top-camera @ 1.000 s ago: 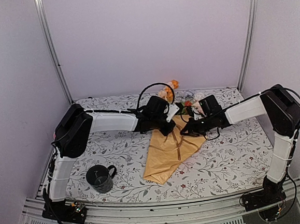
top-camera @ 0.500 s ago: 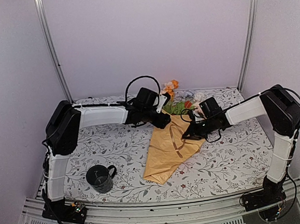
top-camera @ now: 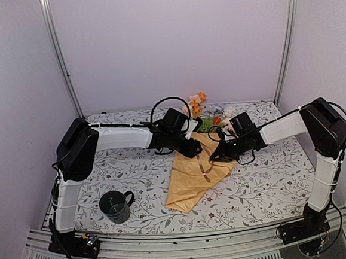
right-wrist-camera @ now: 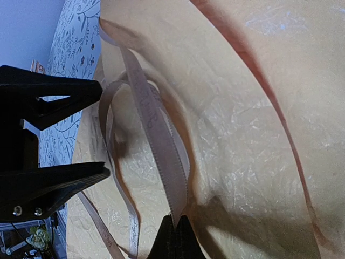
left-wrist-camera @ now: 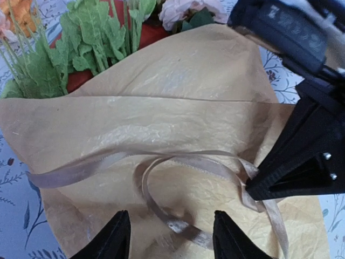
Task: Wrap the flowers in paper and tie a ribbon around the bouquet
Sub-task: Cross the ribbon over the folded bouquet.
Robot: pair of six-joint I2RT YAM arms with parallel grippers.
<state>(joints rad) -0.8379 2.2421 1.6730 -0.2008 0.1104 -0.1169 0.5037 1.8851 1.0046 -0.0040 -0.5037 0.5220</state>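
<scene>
**Bouquet point(top-camera: 194, 176) on tabletop point(top-camera: 267, 182); ribbon point(top-camera: 206, 166) pinched by one gripper only**

Top external view. The bouquet lay near the middle of the patterned tabletop, narrow end toward the arm bases and wide end toward the far wall. Flowers point(top-camera: 196, 103) showed at the wide end. The ribbon lay loose on the mustard paper point(top-camera: 187, 191). The left gripper point(top-camera: 194, 149) was at the cone's upper left edge and the right gripper point(top-camera: 214, 156) at its right edge, the two near each other. A dark mug point(top-camera: 115, 206) stood upright, well apart to the left.

Left wrist view. The left gripper point(left-wrist-camera: 172, 237) was released, its jaws standing apart above the paper point(left-wrist-camera: 178, 108). A loop of ribbon point(left-wrist-camera: 81, 168) lay between the tips, ungripped. The right gripper point(left-wrist-camera: 256, 190) met the ribbon at the right. Green leaves of the flowers point(left-wrist-camera: 91, 43) protruded against the orange-red inner side.

Right wrist view. The right gripper point(right-wrist-camera: 173, 240) was clenched on the ribbon point(right-wrist-camera: 156, 140), which ran from its tips across the paper point(right-wrist-camera: 242, 108). The left gripper point(right-wrist-camera: 103, 131) stood at the left, jaws parted.
</scene>
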